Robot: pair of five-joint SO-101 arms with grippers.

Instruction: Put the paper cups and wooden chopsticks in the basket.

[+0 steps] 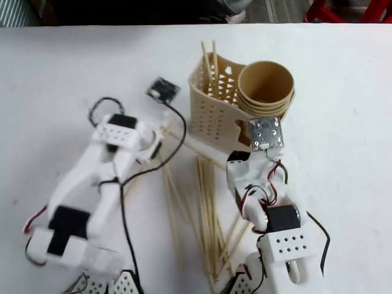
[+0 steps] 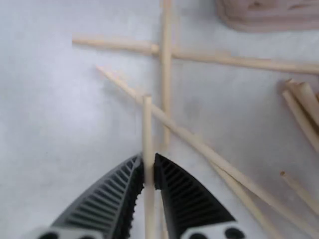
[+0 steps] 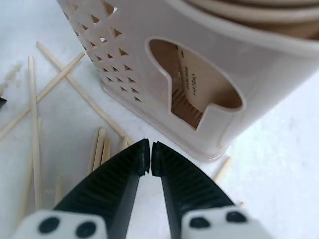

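The cream perforated basket stands at the table's far middle, and stacked paper cups sit in its right part. Two wooden chopsticks stand upright in its left part. Several more chopsticks lie scattered on the table in front of it. My left gripper is low over the table, left of the basket, shut on one chopstick that crosses others. My right gripper is shut with nothing in it, just in front of the basket's cut-out wall, through which a cup shows.
My left arm's wrist camera is left of the basket, and its black cable runs back between the arms. The basket's foot shows at the edge of the left wrist view. White table spreads right of the basket.
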